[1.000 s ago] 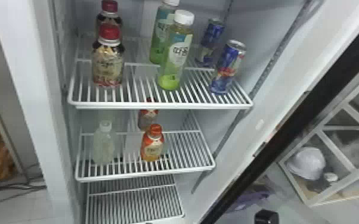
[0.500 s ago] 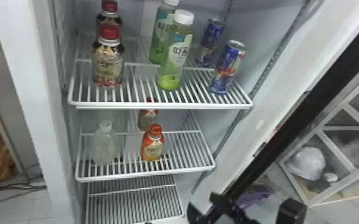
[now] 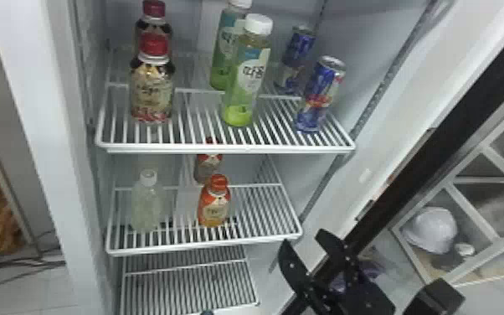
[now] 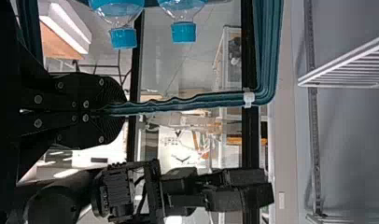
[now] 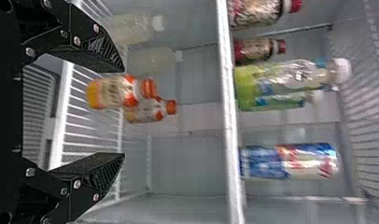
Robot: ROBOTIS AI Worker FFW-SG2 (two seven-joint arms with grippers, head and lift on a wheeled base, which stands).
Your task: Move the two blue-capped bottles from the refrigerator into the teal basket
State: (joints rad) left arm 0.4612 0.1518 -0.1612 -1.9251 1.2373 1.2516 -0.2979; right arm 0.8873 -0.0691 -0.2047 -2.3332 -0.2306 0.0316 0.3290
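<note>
A right tool (image 3: 302,236) hangs open at the refrigerator (image 3: 42,125) while the left tool (image 4: 124,109) grips the teal basket (image 4: 269,46) near two blue-capped bottles (image 4: 183,32).

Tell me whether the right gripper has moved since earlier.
Yes: in the head view, the right gripper now shows higher, nearer the middle shelf's right front corner.

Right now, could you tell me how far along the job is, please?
Both blue-capped bottles look to be inside the basket already. In hand: the left tool is shut on the basket; the right tool, open before the shelves, holds nothing. Left: probably no bottle to move, perhaps just drawing the right tool clear.
</note>
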